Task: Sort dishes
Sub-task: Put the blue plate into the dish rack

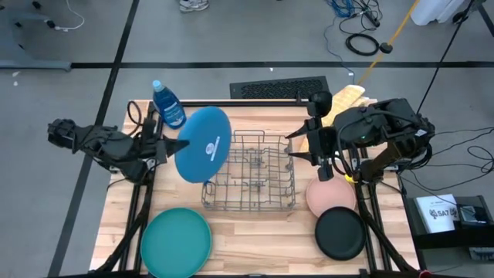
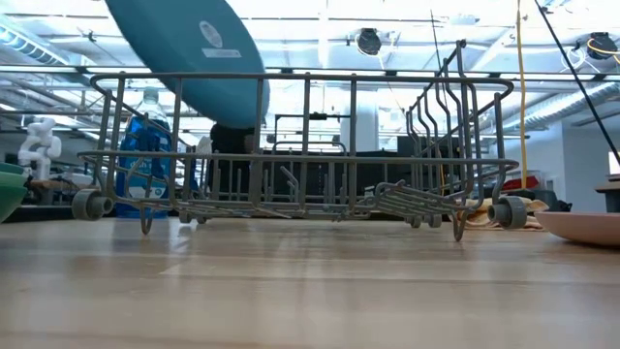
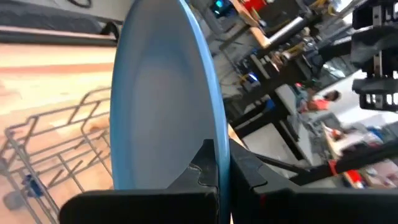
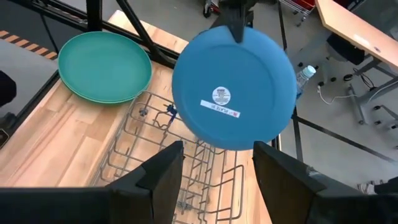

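The left end effector (image 3: 217, 163) pinches the large round blue plastic plate (image 1: 204, 144) by its rim; stiff, light, likely slippery. The right end effector (image 4: 214, 163) hangs spread.

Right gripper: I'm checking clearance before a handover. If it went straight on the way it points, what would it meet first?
Probably the large blue round plate, held upright on edge by the left gripper above the grey wire rack. The right gripper faces its labelled underside.

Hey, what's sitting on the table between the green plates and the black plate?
Nothing. In the high view, only bare wood runs between the green plates and the black plate. The wire rack stands farther back, clear of that stretch.
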### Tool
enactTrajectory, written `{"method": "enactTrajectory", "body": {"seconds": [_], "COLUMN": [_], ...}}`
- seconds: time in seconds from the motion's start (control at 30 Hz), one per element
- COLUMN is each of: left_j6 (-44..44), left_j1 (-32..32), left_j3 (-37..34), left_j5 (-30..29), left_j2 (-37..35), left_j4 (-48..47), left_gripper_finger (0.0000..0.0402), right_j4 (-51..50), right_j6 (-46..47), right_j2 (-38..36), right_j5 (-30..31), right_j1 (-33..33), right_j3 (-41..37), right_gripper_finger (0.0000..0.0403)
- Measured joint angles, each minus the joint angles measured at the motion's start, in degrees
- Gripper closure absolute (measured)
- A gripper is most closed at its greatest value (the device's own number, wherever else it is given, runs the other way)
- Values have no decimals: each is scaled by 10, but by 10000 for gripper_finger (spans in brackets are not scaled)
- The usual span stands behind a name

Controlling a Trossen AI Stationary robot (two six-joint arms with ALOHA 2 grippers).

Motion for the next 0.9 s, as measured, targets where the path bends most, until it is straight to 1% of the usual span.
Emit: {"method": "enactTrajectory", "body": {"seconds": [0.13, 0.23, 0.4, 0.53, 0.77, 0.9], "left_j6": [-30, -61, -107, -172, -298, -356], "left_j1": [-32, -48, -62, -82, -135, -150], "left_j3": [63, 91, 101, 101, 101, 101], "left_j5": [-51, -78, -112, -150, -233, -247], "left_j2": [63, 110, 162, 192, 227, 247], "left_j4": [-70, -104, -107, -157, -227, -257], "left_gripper_finger": [398, 398, 398, 398, 398, 398], "right_j4": [0, 0, 8, 7, 6, 7], "right_j6": [-2, -6, -14, -18, -29, -29], "right_j2": [0, 0, 0, 0, 0, 0], "right_j5": [0, 0, 0, -3, -3, -3], "right_j1": [-1, -1, -1, 1, 17, 29], "right_j3": [0, 0, 0, 0, 0, 0], "right_gripper_finger": [215, 215, 215, 215, 215, 215]}}
